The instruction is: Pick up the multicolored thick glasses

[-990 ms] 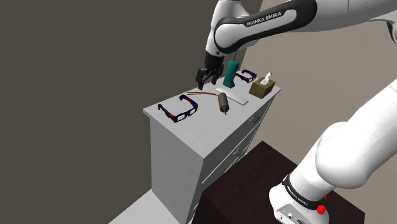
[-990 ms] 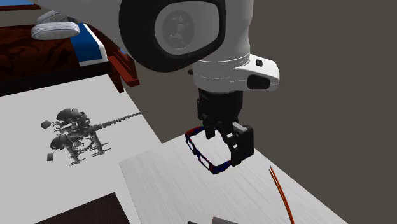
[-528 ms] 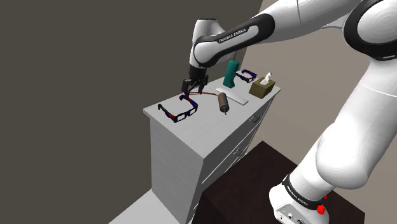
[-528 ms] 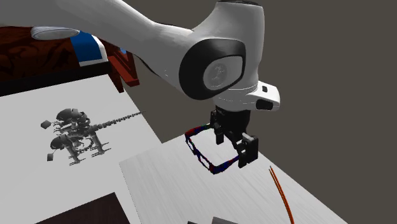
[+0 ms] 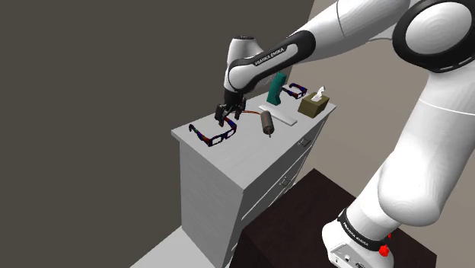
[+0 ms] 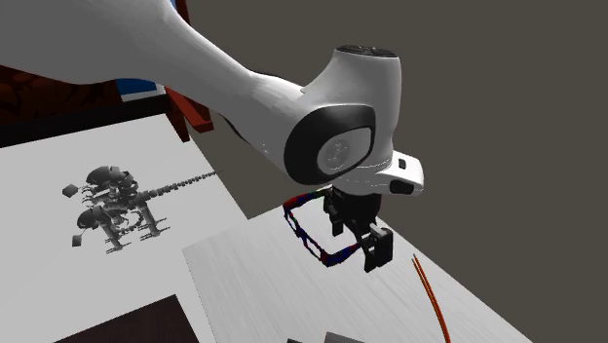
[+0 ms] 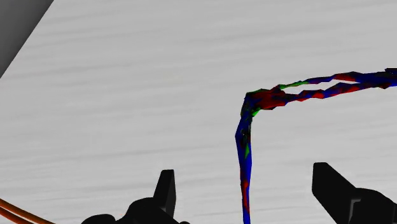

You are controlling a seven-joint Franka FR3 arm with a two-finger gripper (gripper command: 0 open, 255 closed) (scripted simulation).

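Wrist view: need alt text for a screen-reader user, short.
The open black hand hangs over a pale dresser top, its fingers apart on either side of one arm of the blue, red and green glasses, not touching it. A thin orange strand lies on the surface beside one finger.

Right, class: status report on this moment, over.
Black gripper open, low over white dresser top. Red-blue-green thick glasses flat, one temple between fingers, ungripped. Thin orange rod nearby, not blocking.
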